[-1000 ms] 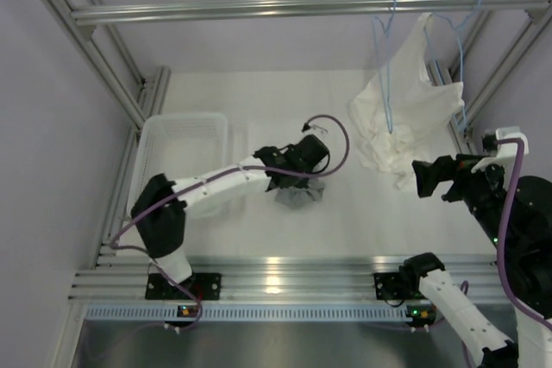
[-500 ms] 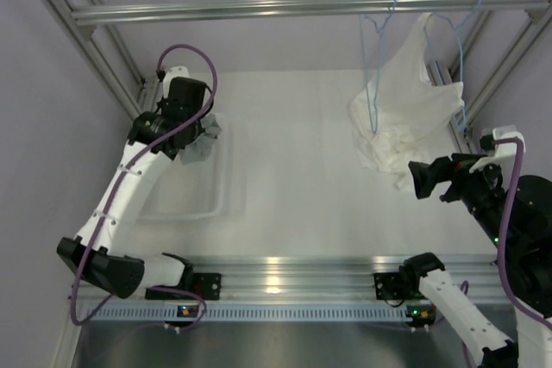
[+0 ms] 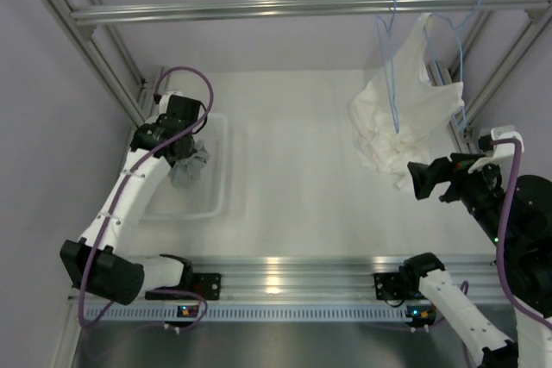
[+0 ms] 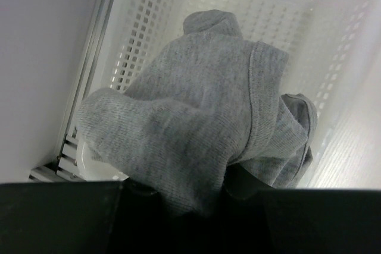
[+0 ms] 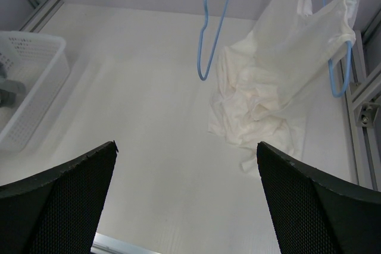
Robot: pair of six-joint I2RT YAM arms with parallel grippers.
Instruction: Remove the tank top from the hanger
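The grey tank top (image 3: 190, 165) hangs bunched from my left gripper (image 3: 182, 149), which is shut on it over the white basket (image 3: 216, 180) at the far left. In the left wrist view the tank top (image 4: 196, 117) fills the frame above the basket's mesh floor (image 4: 286, 10), and my left gripper (image 4: 190, 197) pinches its lower fold. The bare light-blue hanger (image 3: 390, 66) hangs from the top rail, also showing in the right wrist view (image 5: 209, 34). My right gripper (image 3: 423, 180) is open and empty at the right, its jaws (image 5: 187, 200) wide apart over the table.
A larger white garment (image 3: 405, 118) droops from a second blue hanger (image 3: 459, 49) at the back right, its hem resting on the table (image 5: 271, 96). A metal rail (image 3: 259, 10) spans the back. Frame posts stand along both sides.
My left arm carried the tank top from the table's middle to the basket and has now lowered it toward the basket. The bare hanger swings slightly. My right arm stays still.
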